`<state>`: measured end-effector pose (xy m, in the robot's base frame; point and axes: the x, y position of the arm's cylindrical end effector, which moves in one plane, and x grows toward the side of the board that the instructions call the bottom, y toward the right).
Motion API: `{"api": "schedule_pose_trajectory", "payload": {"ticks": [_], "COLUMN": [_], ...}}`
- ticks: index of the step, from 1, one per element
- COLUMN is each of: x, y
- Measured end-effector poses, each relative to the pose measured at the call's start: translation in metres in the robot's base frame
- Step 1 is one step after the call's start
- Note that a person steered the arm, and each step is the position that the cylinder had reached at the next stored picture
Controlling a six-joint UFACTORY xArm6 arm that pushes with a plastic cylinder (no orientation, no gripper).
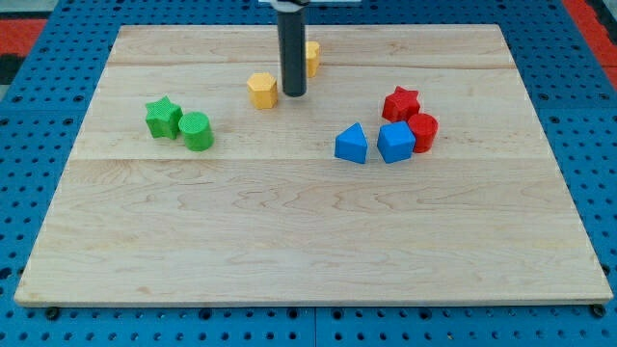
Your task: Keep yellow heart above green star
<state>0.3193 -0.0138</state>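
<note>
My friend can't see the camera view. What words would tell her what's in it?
My tip sits between two yellow blocks near the top of a wooden board: a yellow block on its left and another yellow block partly hidden behind the rod. A green star and green cylinder sit left; red and blue blocks cluster right.

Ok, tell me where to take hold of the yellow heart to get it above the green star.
No grip, only a push: meet the yellow heart, half hidden behind my rod, on its right-hand face, coming from the view's right. My tip sits below-left of it; the green star lies far left, the yellow hexagon below that path.
</note>
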Motion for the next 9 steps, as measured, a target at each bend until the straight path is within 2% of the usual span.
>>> {"api": "schedule_pose_trajectory", "payload": {"ticks": [1,2,3,5,6,7,8,9], "x": [0.0,0.031,0.046,-0.008,-0.053,-0.071,-0.023,-0.01], "y": [-0.063,-0.099,-0.096,0.047,0.057,0.025,-0.03,-0.101]}}
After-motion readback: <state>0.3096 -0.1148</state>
